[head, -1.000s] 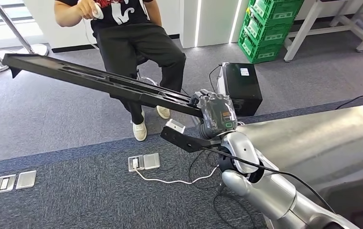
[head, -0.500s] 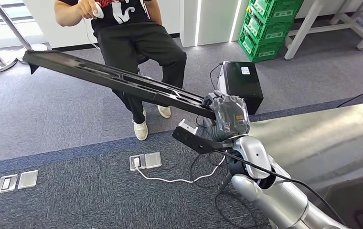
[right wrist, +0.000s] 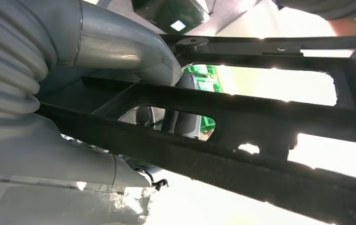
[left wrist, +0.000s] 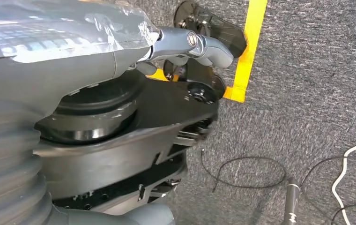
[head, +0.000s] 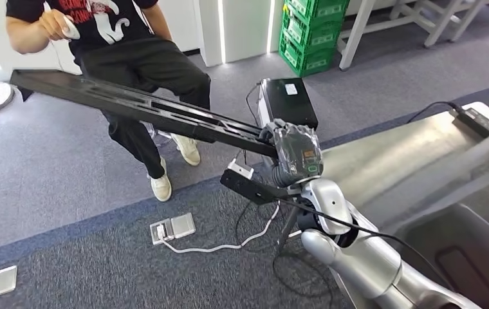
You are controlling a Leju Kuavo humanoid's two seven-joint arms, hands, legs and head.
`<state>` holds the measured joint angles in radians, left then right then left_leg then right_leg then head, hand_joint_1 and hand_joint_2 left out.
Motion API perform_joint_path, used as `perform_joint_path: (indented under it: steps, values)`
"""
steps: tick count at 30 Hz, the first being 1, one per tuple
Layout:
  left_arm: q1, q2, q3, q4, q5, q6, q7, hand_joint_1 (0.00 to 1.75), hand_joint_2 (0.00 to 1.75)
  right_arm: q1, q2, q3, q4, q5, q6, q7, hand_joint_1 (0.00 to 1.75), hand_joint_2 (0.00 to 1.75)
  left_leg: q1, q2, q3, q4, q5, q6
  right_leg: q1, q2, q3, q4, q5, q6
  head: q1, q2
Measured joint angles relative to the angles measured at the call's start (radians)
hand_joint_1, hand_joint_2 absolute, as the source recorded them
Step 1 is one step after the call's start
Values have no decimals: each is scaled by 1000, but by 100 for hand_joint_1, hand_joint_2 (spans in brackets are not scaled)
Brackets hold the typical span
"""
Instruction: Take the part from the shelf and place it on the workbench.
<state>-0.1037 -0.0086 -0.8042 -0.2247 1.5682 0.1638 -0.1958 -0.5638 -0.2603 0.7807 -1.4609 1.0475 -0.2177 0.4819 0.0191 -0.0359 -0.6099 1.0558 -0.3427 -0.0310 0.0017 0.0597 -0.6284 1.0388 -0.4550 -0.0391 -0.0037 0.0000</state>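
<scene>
The part is a long black slotted beam, held out over the floor and reaching toward the far left. My right hand grips its near end, just off the left edge of the silver workbench. In the right wrist view the grey thumb lies over the part, whose bars and cut-outs cross the picture. My left hand hangs over grey carpet with its thumb held out and nothing in it.
A seated person in black is just beyond the part's far half, holding a small white device. A black box stands on the floor by the workbench. Green crates are behind it, with floor sockets and cables below.
The whole picture has shifted left, so the camera has turned right and more of the workbench shows. My right hand still grips the part's near end.
</scene>
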Motion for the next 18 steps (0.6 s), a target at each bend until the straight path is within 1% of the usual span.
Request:
perform_joint_path:
  steps: [1, 2, 3, 4, 5, 6, 7, 8, 9, 10, 11, 12, 13, 14, 15, 16, 18]
  values:
    - [0, 0, 0, 0, 0, 1, 1, 0, 175, 1, 0, -1, 0, 1, 0, 0, 175, 175, -2, -2, 1, -8, -2, 3, -2, 5, -4, 1, 1, 6, 1, 0]
    - [0, 0, 0, 0, 0, 2, 3, 0, 175, 1, 0, -2, 0, 1, 0, 0, 175, 175, -3, 3, 2, -12, -1, 8, -4, 10, -5, -1, 3, 12, 3, 0]
    - [-1, 0, 0, 0, 0, 3, 4, 0, 175, 2, -1, -4, 0, 1, 0, 0, 175, 175, -3, 8, 5, -17, 2, 13, -6, 8, -6, 3, 0, 18, 4, 0]
    - [-1, 0, 0, 0, 0, 4, 5, 0, 175, 2, -1, -6, 0, 2, 0, 0, 175, 175, -1, 13, 9, -23, 5, 20, -7, -1, -12, 18, -11, 23, 7, 0]
    - [-2, 0, 0, 0, 0, 4, 5, 0, 175, 1, -2, -7, 0, 2, 0, 0, 175, 175, 0, 19, 13, -28, 7, 25, -7, -13, -26, 52, -31, 27, 12, 0]
    - [-2, -1, 0, 0, 0, 4, 5, 0, 175, 2, -2, -7, 0, 2, 0, 0, 175, 175, 0, 25, 15, -31, 8, 28, -9, -29, -51, 106, -60, 31, 19, 0]
    - [-2, -1, 0, 0, 0, 4, 5, 0, 175, 2, -2, -8, -1, 2, 0, 0, 175, 175, -1, 30, 15, -31, 8, 31, -10, -40, -84, 173, -90, 35, 26, 0]
    - [-1, 0, 0, 0, 0, 4, 5, 0, 175, 4, -2, -8, -1, 2, 0, 0, 175, 175, -2, 36, 15, -31, 8, 31, -13, -46, -116, 235, -113, 38, 31, 0]
    - [-1, 0, 0, 0, 0, 4, 5, 0, 175, 6, -2, -8, -1, 2, 0, 0, 175, 175, -2, 42, 15, -31, 7, 31, -14, -49, -135, 272, -119, 40, 35, 0]
    - [-1, 0, 0, 0, 0, 5, 5, 0, 175, 7, -2, -8, -1, 2, 0, 0, 175, 175, -2, 47, 16, -30, 6, 31, -16, -51, -136, 271, -107, 41, 38, 0]
    - [-1, 0, 0, 0, 0, 5, 5, 0, 175, 7, -2, -8, -1, 2, 0, 1, 175, 175, -2, 52, 18, -30, 5, 29, -16, -55, -116, 229, -78, 41, 43, 0]
    - [-1, -1, 0, 0, 0, 5, 5, 0, 175, 7, -3, -8, -1, 2, 0, 2, 175, 175, -2, 56, 20, -30, 3, 27, -16, -62, -80, 160, -42, 39, 48, 0]
    - [-2, -1, -1, 0, 0, 5, 5, 0, 175, 6, -3, -8, -1, 3, 0, 2, 175, 175, -4, 60, 22, -29, 0, 23, -13, -73, -44, 89, -17, 37, 53, 0]
    - [-2, -1, -1, 0, 0, 5, 6, 0, 175, 6, -3, -8, -1, 3, 0, 2, 175, 175, -6, 63, 24, -28, -3, 18, -10, -80, -17, 34, 0, 32, 56, 0]
    - [-2, -1, -1, 0, 0, 5, 6, 0, 175, 5, -3, -8, -2, 3, 0, 2, 175, 175, -7, 66, 25, -28, -5, 13, -7, -84, -3, 4, 5, 27, 57, 0]
    - [-2, -1, -1, 0, 0, 5, 6, 0, 175, 5, -3, -9, -2, 3, 1, 3, 175, 175, -9, 70, 26, -28, -6, 8, -2, -83, 0, -4, 2, 22, 55, 0]
    - [-2, -1, -2, 0, 0, 5, 7, 0, 175, 5, -4, -10, -4, 3, 1, 4, 175, 175, -5, 74, 29, -25, -11, -3, -2, -72, 1, -9, 4, 10, 50, 0]
